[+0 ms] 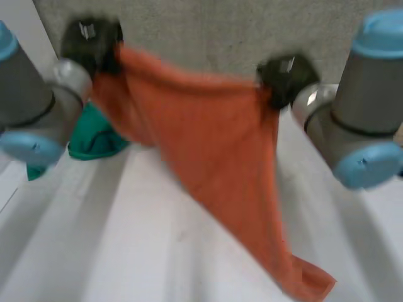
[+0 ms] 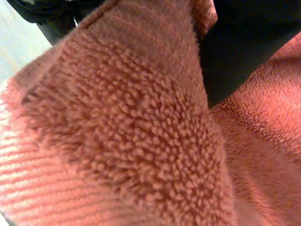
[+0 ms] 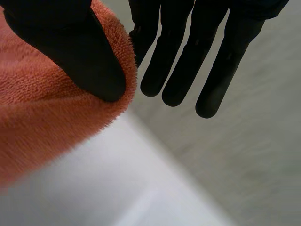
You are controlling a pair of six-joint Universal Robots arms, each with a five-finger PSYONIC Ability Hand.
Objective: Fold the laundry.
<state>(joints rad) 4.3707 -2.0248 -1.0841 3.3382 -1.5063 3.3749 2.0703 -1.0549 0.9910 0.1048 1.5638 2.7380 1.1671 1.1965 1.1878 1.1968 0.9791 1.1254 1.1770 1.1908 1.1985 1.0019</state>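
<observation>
An orange towel (image 1: 214,138) hangs in the air above the white table (image 1: 126,251), stretched between my two hands. My left hand (image 1: 91,41) grips its top corner at the far left, and my right hand (image 1: 286,75) grips the top edge at the right. From there the cloth droops to a point near the table's front edge. In the left wrist view the towel's pile (image 2: 122,141) lies close against my left hand (image 2: 244,52). In the right wrist view my thumb (image 3: 70,52) pinches the towel's edge (image 3: 37,113) while the other fingers (image 3: 188,56) stay straight.
A crumpled green cloth (image 1: 94,135) lies on the table at the far left, under my left forearm. Beyond the table's far edge is a grey wall (image 1: 214,31). White tabletop (image 3: 117,188) lies below my right hand.
</observation>
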